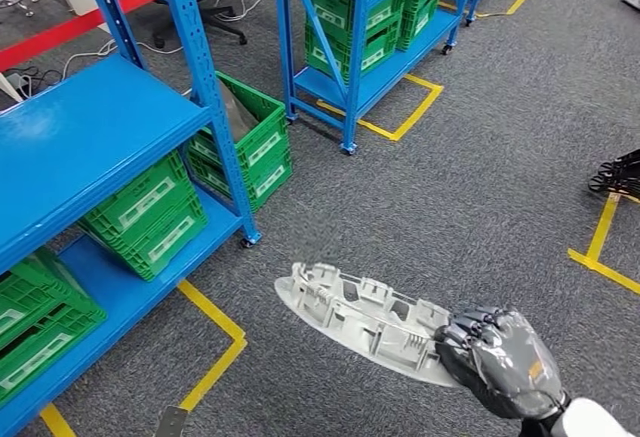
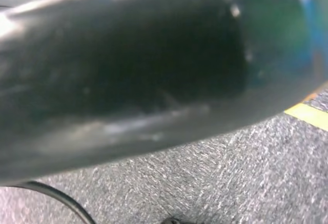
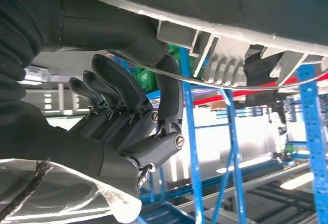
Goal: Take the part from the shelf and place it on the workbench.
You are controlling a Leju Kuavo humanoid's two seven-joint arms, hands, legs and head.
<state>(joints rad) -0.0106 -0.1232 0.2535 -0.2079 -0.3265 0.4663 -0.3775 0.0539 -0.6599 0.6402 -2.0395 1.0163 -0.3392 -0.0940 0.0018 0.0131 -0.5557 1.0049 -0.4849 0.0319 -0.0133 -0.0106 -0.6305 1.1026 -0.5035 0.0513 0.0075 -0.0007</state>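
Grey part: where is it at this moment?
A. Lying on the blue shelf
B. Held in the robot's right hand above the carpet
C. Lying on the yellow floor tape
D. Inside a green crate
B: the right hand grips one end of the grey part, which hangs over the carpet, apart from the blue shelf.

Part [image 1: 355, 317]: long, flat, pale grey plastic moulding, oval in outline, tapering to a rounded tip at its far end. Upper face carries raised ribs, small box-like clips and open cut-outs along its length. Held roughly level in the air above grey carpet, out in front of the blue shelf [image 1: 98, 147] and apart from it. Right hand [image 1: 494, 357] grips its near end, fingers wrapped over the edge. Right wrist view shows the ribbed side [image 3: 232, 60] with the fingers [image 3: 127, 96] curled beneath it.
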